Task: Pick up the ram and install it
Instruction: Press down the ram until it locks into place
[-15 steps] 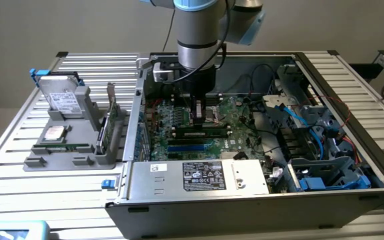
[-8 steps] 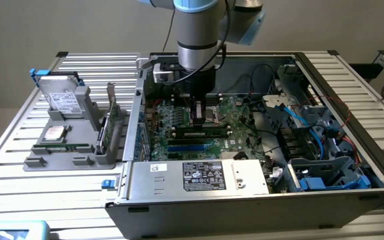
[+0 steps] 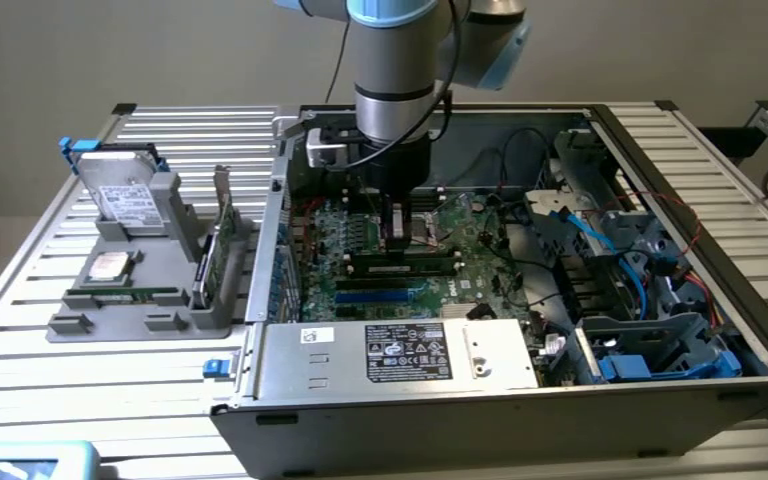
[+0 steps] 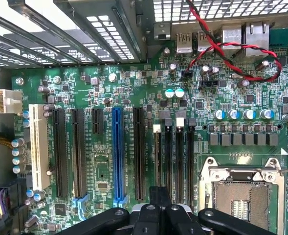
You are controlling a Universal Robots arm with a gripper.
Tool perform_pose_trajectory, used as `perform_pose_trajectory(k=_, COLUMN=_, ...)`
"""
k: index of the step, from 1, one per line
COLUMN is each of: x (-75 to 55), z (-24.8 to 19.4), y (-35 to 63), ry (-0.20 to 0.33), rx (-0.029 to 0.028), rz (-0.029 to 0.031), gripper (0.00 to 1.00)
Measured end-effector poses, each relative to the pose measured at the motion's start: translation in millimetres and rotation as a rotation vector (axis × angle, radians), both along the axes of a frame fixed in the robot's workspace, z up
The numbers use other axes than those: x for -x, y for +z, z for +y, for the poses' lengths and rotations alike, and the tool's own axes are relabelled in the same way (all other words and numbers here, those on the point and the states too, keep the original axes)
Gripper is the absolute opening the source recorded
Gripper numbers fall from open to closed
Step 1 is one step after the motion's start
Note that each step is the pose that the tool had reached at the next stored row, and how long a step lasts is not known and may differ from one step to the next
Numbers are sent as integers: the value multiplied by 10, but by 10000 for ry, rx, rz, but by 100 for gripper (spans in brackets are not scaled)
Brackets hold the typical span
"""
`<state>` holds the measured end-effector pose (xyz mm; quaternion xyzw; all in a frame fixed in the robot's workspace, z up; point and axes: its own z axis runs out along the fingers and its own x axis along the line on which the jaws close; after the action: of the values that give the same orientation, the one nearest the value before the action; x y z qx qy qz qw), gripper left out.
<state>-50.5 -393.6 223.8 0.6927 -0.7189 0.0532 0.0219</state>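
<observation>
**Gripper closed over the memory slots, ram standing in the board**

My gripper [image 3: 392, 246] is down inside the open computer case [image 3: 491, 425], low over the motherboard [image 3: 480, 226]. Its fingers are drawn fully together and I can see nothing pinched between them. In the wrist view their dark tips meet right at the end of the row of black memory slots [image 4: 175, 156]. The long blue slot [image 4: 117, 152] lies to one side of that row and the open processor socket [image 4: 241, 193] to the other.

In the exterior view the ram [image 3: 407, 266] stands on edge in the board directly below my gripper. It is a long narrow stick, dark along the top with green showing beneath, and it runs parallel to the blue slots in front of it. My fingertips are at or just above its top edge, near the middle of its length. I cannot tell whether they actually touch it, or whether the stick is pressed fully home.

Outside the case, on the exterior view's left, a grey holder [image 3: 117, 322] sits on the slatted surface [image 3: 31, 375]. A hard drive [image 3: 124, 195] leans in it, with a square silver processor [image 3: 108, 266] lying in front of the drive. A taller green expansion card [image 3: 220, 235] stands upright on the side nearest the case.

Red and black twisted wires [image 4: 232, 49] loop over the board near the rear ports.
</observation>
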Motion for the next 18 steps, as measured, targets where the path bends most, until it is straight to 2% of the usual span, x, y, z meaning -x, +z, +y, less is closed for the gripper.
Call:
perform_pose_trajectory(k=2, x=-4, z=3, y=22, ry=6, rx=-20, rz=-14, gripper=11)
perform_pose_trajectory(k=5, x=-13, z=0, y=142, ry=5, rx=-5, rz=-2, gripper=11)
perform_pose_trajectory(k=7, x=-42, z=0, y=176, ry=4, rx=-5, rz=-3, gripper=11)
perform_pose_trajectory(k=18, x=-264, z=-7, y=212, ry=4, rx=-4, rz=16, gripper=11)
